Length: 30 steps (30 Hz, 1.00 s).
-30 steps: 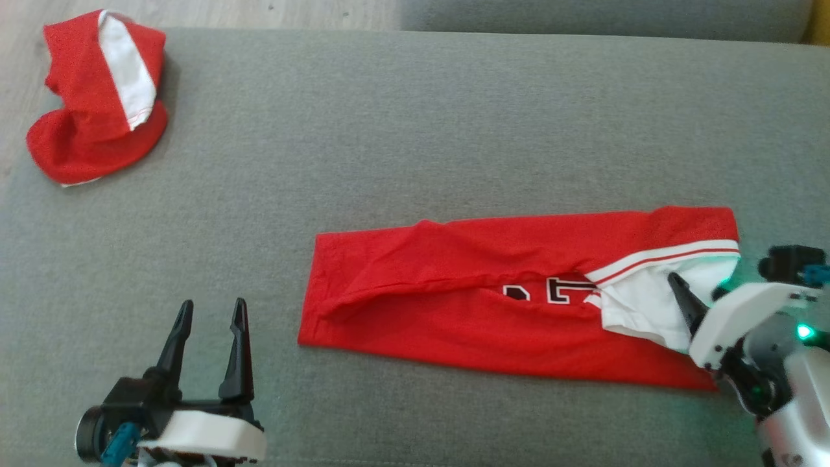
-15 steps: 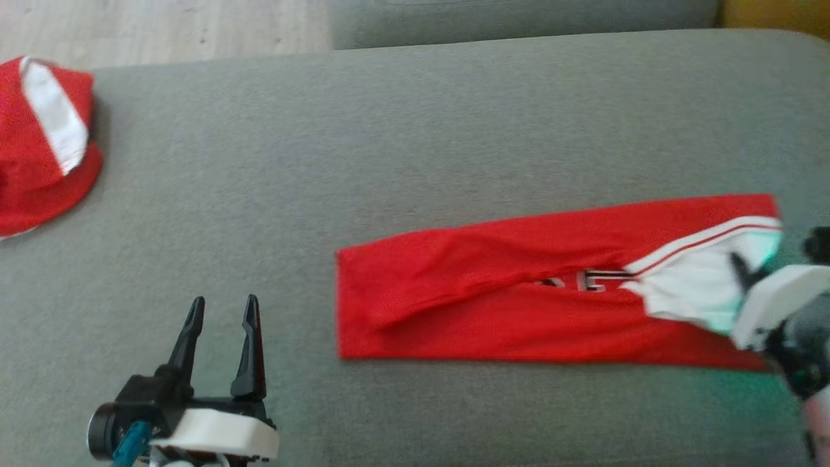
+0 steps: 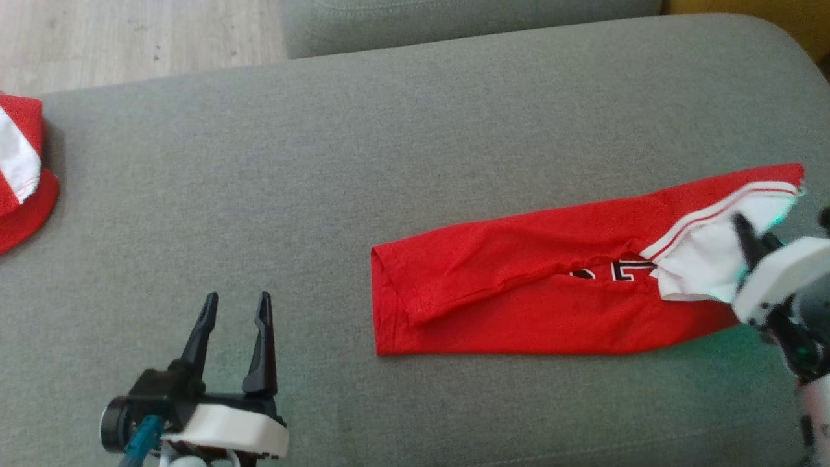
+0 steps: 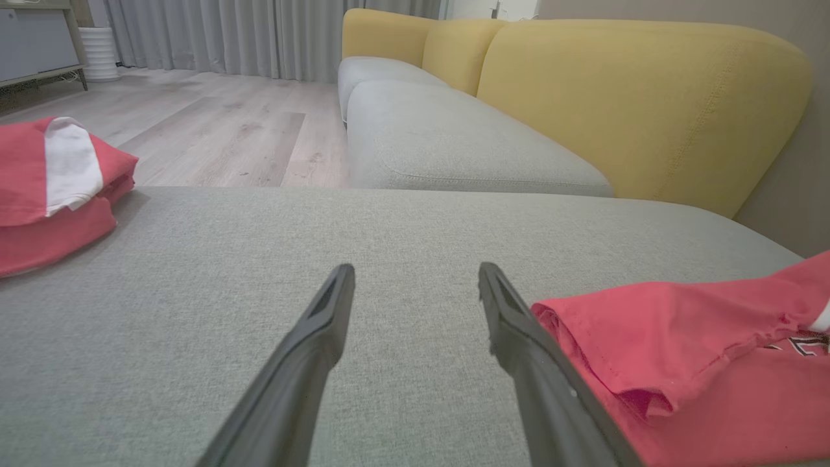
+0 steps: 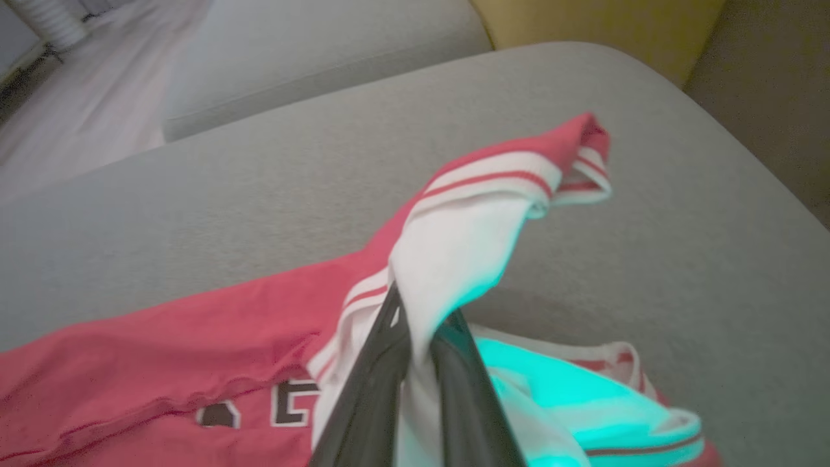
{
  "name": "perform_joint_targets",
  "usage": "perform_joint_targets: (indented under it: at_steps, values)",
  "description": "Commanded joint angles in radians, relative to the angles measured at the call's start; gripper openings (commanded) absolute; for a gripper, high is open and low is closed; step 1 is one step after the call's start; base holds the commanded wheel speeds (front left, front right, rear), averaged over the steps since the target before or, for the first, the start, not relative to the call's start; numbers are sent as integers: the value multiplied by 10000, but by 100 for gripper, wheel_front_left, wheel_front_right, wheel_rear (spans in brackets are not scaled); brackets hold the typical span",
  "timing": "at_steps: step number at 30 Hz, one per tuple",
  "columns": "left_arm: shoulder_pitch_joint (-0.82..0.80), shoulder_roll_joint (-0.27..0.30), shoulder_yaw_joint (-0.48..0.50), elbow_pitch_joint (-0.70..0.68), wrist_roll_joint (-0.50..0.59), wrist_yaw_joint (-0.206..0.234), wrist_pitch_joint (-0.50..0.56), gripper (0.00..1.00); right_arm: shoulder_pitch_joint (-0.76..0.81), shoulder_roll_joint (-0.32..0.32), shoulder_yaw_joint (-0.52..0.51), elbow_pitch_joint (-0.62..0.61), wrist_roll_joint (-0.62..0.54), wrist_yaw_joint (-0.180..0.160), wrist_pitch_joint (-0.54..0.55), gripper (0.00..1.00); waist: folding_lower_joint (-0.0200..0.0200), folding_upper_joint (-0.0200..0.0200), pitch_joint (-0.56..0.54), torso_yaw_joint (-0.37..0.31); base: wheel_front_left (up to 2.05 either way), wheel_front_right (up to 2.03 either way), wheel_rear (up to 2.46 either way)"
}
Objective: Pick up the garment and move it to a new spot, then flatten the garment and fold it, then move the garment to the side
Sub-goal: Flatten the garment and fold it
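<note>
Front and centre, two garments share one grey fabric sofa seat (image 3: 389, 130): a red mesh jersey with white striped trim (image 3: 519, 292), folded into a single long narrow strip, and a second red-and-white garment (image 3: 19, 194) bundled at the seat's far left edge, well apart from the first. The jersey lies on the right half of the seat, its long axis running left to right across the head view and climbing slightly toward the right. Its plain hemmed end points to the robot's left; its white, stripe-edged end points right and is lifted off the cushion. Black-and-white lettering peeks out along the fold line. Two grippers are at work. The right gripper (image 5: 421, 305) has its two dark fingers pinched tight on the white cloth at the raised end, with a green glow falling on the fabric below. The left gripper (image 3: 237, 298) hovers low over bare cushion, near the hemmed end without touching it, its fingers spread wide and holding nothing. Pale wood flooring (image 3: 130, 39) and one yellow upholstered backrest (image 4: 616, 97) lie beyond the seat.
</note>
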Motion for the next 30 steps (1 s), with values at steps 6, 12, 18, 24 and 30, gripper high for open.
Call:
perform_joint_targets:
  at_steps: [6, 12, 18, 24, 30]
  values:
    - [-348, 61, 172, -64, 60, -85, -59, 100, 99, 316, 1266, -2125, 631, 37, 607, 0, 0, 0, -432, 302, 0, 0, 0]
    - [-248, 51, 90, 2, 13, -137, -84, 100, 341, 1077, 2385, -3006, 954, 37, 1022, 0, 0, 0, -691, 708, 0, 0, 0]
    - [-171, 55, 16, 8, -19, -160, -82, 100, 150, 2223, 3229, -2505, 909, 37, 856, 0, 0, 0, -755, 1102, 0, 0, 0]
    - [-309, -7, -86, 58, -9, -236, -87, 100, -377, 2710, 3925, -1209, 1346, 37, 440, 0, 0, 0, -655, 1576, 0, 0, 0]
    - [-467, -105, -172, 292, -11, -332, -137, 100, -1062, 2742, 4710, 237, 2032, 37, -156, 0, 0, 0, -573, 1928, 0, 0, 0]
